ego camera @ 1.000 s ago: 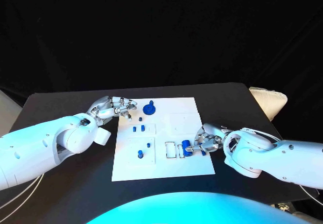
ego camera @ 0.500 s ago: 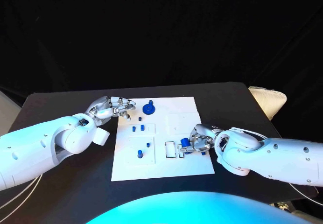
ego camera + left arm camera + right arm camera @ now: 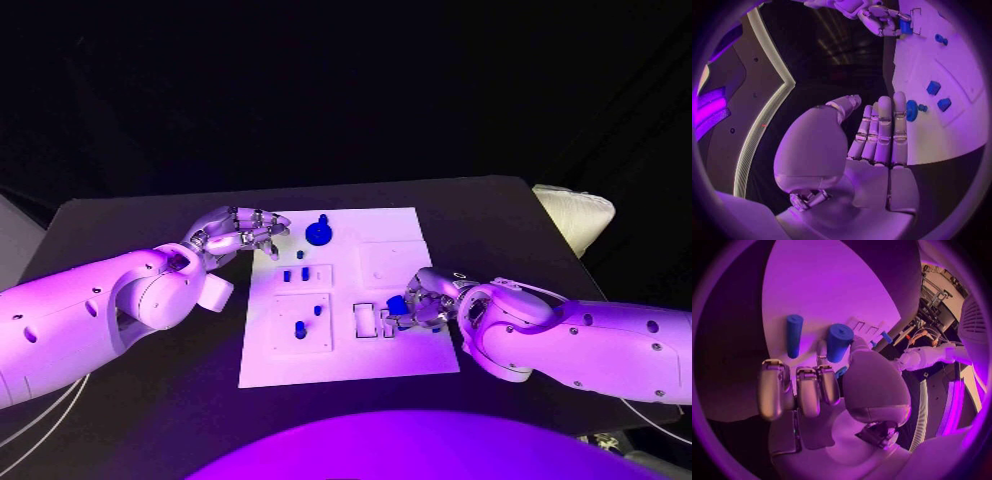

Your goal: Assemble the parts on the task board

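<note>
The right robot hand [image 3: 420, 303] pinches a blue part [image 3: 395, 303] over the task board [image 3: 389, 360].

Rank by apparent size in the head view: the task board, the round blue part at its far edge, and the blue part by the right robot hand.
1. Task board
2. Round blue part
3. Blue part by the right robot hand, partly hidden, so its rank is less sure.

A black table [image 3: 144, 215] spreads beneath and around the left hand [image 3: 238, 232] and right hand [image 3: 418, 305]. A pale padded object [image 3: 577, 215] sits at the table's edge, outward of and beyond the right hand. Black backdrop [image 3: 346, 90] hangs beyond both hands.
</note>
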{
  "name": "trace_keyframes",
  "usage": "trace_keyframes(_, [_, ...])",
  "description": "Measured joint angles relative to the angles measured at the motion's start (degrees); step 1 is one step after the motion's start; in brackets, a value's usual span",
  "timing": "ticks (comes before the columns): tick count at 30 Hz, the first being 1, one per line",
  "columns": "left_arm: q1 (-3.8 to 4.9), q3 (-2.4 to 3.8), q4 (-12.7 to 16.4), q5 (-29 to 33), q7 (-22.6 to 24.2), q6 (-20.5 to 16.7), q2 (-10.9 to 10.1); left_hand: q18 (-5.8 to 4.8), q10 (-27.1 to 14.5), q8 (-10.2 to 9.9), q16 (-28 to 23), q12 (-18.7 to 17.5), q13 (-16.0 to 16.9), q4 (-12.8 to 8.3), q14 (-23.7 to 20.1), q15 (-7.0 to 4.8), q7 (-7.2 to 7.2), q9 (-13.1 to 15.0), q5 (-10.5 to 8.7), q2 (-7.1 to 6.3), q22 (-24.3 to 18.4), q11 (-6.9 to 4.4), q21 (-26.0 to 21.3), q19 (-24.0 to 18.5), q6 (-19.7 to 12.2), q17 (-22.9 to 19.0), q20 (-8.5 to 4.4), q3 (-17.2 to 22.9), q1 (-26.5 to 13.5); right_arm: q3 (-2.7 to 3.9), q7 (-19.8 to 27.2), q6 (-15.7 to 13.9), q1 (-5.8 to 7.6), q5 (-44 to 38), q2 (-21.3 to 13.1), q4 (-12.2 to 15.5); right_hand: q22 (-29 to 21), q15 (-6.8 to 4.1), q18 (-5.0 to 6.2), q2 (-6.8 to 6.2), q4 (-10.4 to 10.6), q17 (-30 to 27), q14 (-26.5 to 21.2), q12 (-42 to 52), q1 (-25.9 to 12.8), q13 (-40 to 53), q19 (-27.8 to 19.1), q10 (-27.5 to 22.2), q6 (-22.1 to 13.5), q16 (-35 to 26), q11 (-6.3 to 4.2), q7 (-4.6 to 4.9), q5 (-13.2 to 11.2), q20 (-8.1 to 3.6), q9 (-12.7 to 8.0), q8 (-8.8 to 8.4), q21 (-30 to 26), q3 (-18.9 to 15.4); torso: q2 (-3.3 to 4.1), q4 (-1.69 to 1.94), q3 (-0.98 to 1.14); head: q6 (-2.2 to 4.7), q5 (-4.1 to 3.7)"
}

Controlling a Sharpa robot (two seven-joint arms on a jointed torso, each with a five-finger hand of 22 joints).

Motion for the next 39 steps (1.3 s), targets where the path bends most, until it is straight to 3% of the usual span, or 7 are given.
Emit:
trace_keyframes(2, [0.00,0.00,0.0,0.0,0.0,0.0,0.0,0.00,0.0,0.0,0.0,0.0,0.0,0.0,0.0,0.00,0.00,0.0,0.00,0.00,0.0,0.00,0.0,0.0,0.0,0.0,0.00,0.0,0.0,-0.03,0.1,-0.6,-0.07,0.6,-0.3,0.3,0.0,-0.27,0.00,-0.46,0.0,0.0,0.0,0.4,0.5,0.0,0.0,0.0,0.2,0.3,0.00,-0.22,0.3,-0.06,-2.3,0.10,0.8,1.0,-0.01,0.00,0.00,0.00,0.00])
trace_keyframes(4, [0.00,-0.01,0.0,0.0,0.0,0.0,0.0,0.00,0.0,0.0,0.0,0.0,0.0,0.0,0.0,0.00,0.00,0.0,0.00,0.00,0.0,0.01,-0.2,0.0,0.0,0.0,0.00,0.0,0.0,-0.03,0.2,-1.3,-0.09,1.6,-0.8,0.8,0.0,-0.42,0.01,-0.53,0.0,0.0,0.0,0.4,0.5,0.0,0.0,-0.1,0.4,0.3,-0.13,-0.48,0.8,-0.42,-9.2,0.41,1.1,1.6,-0.01,0.00,0.00,0.00,0.02])
trace_keyframes(5, [0.00,-0.01,0.0,0.0,0.0,0.1,0.0,0.00,-0.1,0.0,0.0,0.0,0.0,0.0,0.0,0.00,0.00,0.0,0.00,0.00,0.0,0.14,-0.3,0.0,0.0,0.0,0.00,0.0,0.0,-0.01,0.2,-1.7,-0.07,2.1,-1.1,1.2,0.0,-0.43,0.00,-0.48,-0.1,0.0,0.0,0.4,0.6,0.0,0.0,-0.2,0.5,0.3,-0.22,-0.59,0.9,-0.42,-16.3,0.46,1.1,2.0,-0.01,0.00,-0.01,0.00,0.03])
trace_keyframes(6, [0.00,-0.01,0.0,0.0,-0.1,0.1,0.0,0.00,-0.2,0.0,0.0,0.0,0.0,0.0,0.0,0.00,0.00,0.0,0.00,0.00,0.0,0.21,-0.3,0.0,0.0,0.0,0.00,0.0,0.0,0.01,0.3,-2.0,-0.03,2.7,-1.3,1.4,0.0,-0.43,0.01,0.07,-0.1,0.0,0.0,0.4,1.7,0.0,0.0,-0.1,0.6,0.3,-0.31,-0.64,0.9,-0.42,-20.1,0.43,1.1,2.0,-0.02,0.01,-0.01,0.00,0.04])
trace_keyframes(8, [0.00,-0.01,0.0,0.0,-0.1,0.1,0.0,0.00,-0.2,0.0,0.0,0.0,0.0,0.0,0.0,0.00,0.00,0.0,0.00,0.00,-0.1,0.21,-0.3,0.0,0.0,-0.1,0.00,0.0,0.0,0.00,0.4,-2.6,0.26,4.3,-1.8,2.1,0.0,-0.44,0.01,0.78,-0.1,0.0,0.0,0.6,3.1,0.0,0.0,-0.1,0.5,0.3,-0.31,-0.69,0.9,-0.42,-23.2,-0.08,1.6,2.0,-0.03,0.03,-0.01,0.00,0.04])
trace_keyframes(19, [0.00,-0.04,-0.2,0.0,-0.2,0.2,0.1,0.00,-0.2,0.0,0.0,0.0,-0.1,0.3,0.0,0.00,0.00,0.0,0.00,0.00,-0.1,0.21,-0.3,0.0,0.0,0.0,0.00,0.0,0.0,0.19,1.1,-4.3,3.44,13.7,-2.5,5.0,0.0,-0.44,0.01,1.73,0.0,0.0,0.0,0.6,2.3,0.0,0.0,-0.1,0.8,0.3,-0.31,-0.20,-0.3,-0.41,-23.1,-0.06,1.7,2.7,-0.08,0.09,-0.05,0.00,0.25])
trace_keyframes(39, [-0.01,-0.06,-0.2,0.0,-0.4,0.3,0.1,0.00,-0.2,0.0,0.0,0.0,-0.1,0.3,0.0,0.00,0.00,0.0,0.00,0.00,-0.1,0.21,-0.2,0.2,0.0,0.0,0.21,0.0,0.0,0.11,1.0,1.2,3.60,19.1,1.9,3.2,0.0,-0.83,0.00,1.82,0.1,0.0,0.0,1.7,-2.6,0.0,0.0,-0.1,2.0,0.7,-0.72,-0.08,-8.5,-0.82,-22.7,2.04,2.0,3.9,0.05,0.19,-0.09,0.00,0.63])
